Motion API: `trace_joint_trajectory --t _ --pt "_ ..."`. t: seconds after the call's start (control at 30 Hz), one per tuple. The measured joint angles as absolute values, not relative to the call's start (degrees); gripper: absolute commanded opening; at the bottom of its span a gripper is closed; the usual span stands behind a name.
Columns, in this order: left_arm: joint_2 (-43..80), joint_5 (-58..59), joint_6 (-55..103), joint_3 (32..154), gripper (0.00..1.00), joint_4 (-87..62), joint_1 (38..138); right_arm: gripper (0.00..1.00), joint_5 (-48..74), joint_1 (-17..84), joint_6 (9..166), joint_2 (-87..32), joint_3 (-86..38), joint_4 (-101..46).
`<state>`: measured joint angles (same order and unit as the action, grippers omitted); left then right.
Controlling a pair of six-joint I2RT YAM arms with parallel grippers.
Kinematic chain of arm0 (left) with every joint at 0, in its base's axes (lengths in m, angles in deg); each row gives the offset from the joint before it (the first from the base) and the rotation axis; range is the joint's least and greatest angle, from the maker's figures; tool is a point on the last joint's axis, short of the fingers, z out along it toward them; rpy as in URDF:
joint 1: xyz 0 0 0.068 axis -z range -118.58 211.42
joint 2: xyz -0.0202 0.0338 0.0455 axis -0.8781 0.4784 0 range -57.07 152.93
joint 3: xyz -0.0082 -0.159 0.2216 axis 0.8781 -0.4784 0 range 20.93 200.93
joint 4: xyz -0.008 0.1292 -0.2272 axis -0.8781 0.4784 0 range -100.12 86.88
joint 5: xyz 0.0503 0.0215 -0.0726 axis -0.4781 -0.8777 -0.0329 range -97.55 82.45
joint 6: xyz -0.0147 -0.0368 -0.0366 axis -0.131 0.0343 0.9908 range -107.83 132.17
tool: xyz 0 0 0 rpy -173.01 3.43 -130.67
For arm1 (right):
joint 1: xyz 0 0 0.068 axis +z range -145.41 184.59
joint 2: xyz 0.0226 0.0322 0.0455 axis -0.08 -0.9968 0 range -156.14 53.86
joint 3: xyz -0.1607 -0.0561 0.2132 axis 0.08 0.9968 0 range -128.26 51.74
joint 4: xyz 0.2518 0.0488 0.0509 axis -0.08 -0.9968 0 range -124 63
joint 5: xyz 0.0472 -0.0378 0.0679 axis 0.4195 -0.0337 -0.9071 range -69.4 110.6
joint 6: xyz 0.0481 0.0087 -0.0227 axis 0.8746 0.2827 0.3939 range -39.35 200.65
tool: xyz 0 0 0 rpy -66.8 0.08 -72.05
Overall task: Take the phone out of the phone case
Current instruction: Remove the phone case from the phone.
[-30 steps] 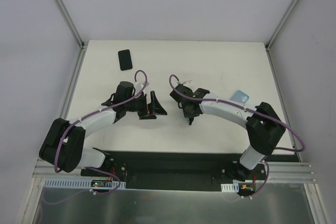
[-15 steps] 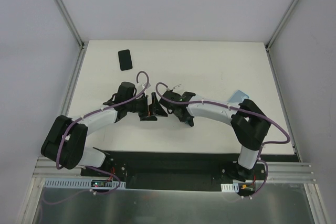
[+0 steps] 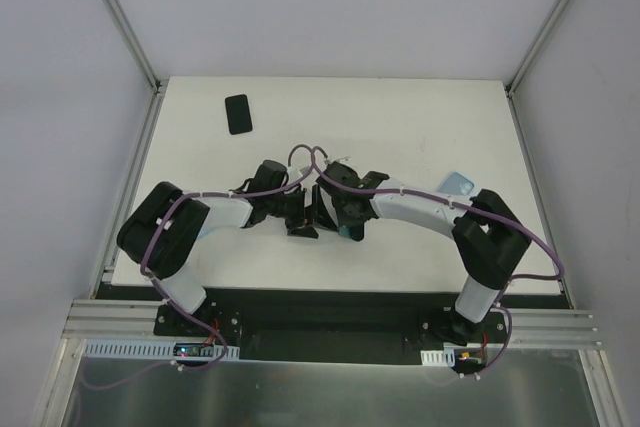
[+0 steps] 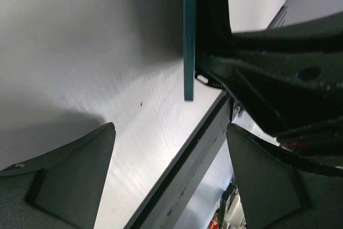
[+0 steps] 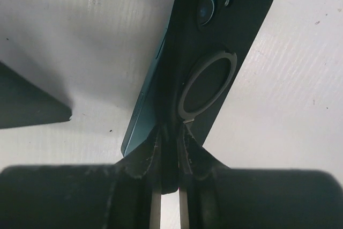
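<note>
Right wrist: right jaws clamp the cased phone [image 5: 203,52]; left jaws apart.

Left arm: extends from its base toward table centre, elbow folded out to the left, wrist pointing right. Left gripper [image 3: 298,217]: fingers [image 4: 69,181] spread wide apart.

Right arm: arches from its base across to centre, forearm low. Right gripper [image 3: 342,219]: fingers [image 5: 150,151] pressed tight on the lower edge of the phone case [image 5: 214,52].

The grippers face each other at close quarters; contact between them cannot be confirmed from overhead.
</note>
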<state>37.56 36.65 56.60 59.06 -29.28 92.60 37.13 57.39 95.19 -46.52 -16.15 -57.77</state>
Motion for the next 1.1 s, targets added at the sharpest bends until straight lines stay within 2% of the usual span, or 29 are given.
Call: trace_joint_trajectory --t 0.4,0.67,0.83,0.9,1.1 --pt "46.59 35.80 58.19 66.73 0.74 -34.65 94.76 0.01 32.93 54.81 95.58 -41.95 -11.65 -53.42" --pt "48.34 35.14 59.53 67.43 0.52 -34.72 95.77 0.01 31.62 53.95 95.63 -40.37 -10.01 -52.13" --pt "48.51 35.08 59.35 68.74 0.46 -33.41 96.27 0.01 30.84 53.56 95.56 -39.26 -8.59 -50.69" --pt "48.51 35.08 59.11 69.62 0.38 -32.42 96.62 0.01 30.68 53.36 95.52 -38.78 -8.22 -50.58" --pt "48.69 35.49 58.37 72.33 0.29 -29.12 97.41 0.01 30.40 53.04 95.08 -37.79 -7.35 -50.27"
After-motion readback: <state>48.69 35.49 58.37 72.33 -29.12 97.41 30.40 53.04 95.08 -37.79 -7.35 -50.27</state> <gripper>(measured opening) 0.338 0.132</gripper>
